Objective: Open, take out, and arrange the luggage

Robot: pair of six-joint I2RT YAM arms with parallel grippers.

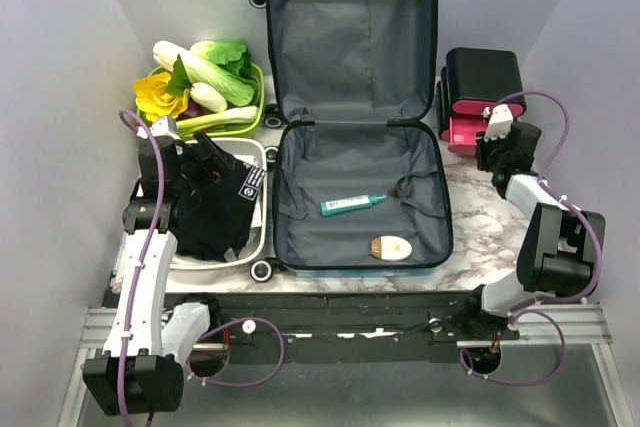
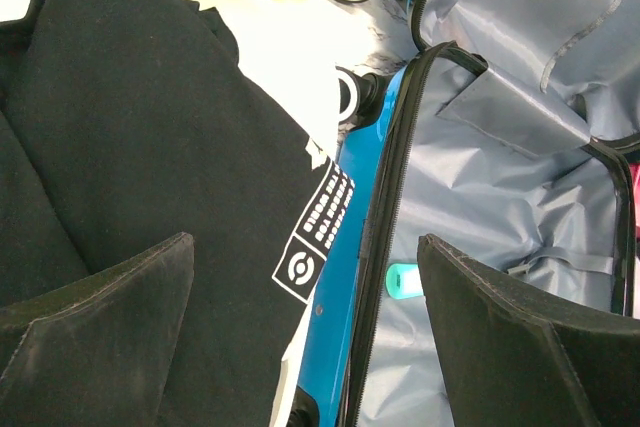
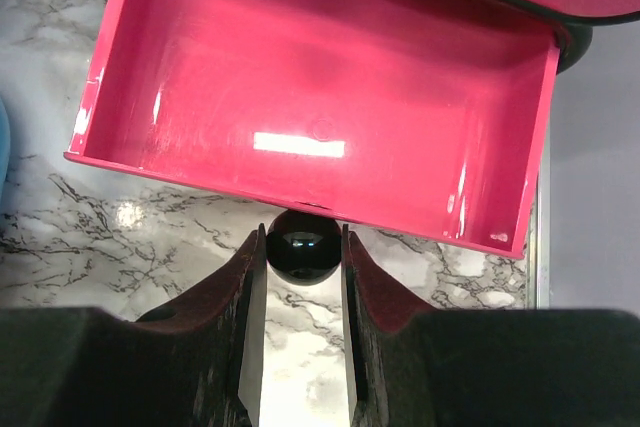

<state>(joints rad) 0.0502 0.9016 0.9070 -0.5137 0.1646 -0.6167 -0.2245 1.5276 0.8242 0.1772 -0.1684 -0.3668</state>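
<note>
Across the middle of the table (image 1: 480, 237), the luggage (image 1: 350, 57) lies wide open, its lid half toward the far wall and its other half nearest my arms. Both halves show dark grey lining edged by a black zipper. Of the shell I see only a thin bright-blue rim, with black-and-white wheels along the left side. A teal tube (image 1: 350, 204) and a pale oval thing (image 1: 391, 247) lie loose in the near half. Just left of the luggage, my left claw (image 2: 305, 247) hangs released, fingers spread wide, above a black cloth (image 1: 210, 212) heaped in a white tray (image 1: 240, 150). A green tray (image 1: 258, 97) of toy vegetables (image 1: 205, 77) sits behind that. Right of the luggage stands a black box (image 1: 482, 72) with its pink drawer (image 3: 320, 97) pulled out. My right claw (image 3: 303, 237) is clenched on the drawer's round black knob (image 3: 303, 255).
</note>
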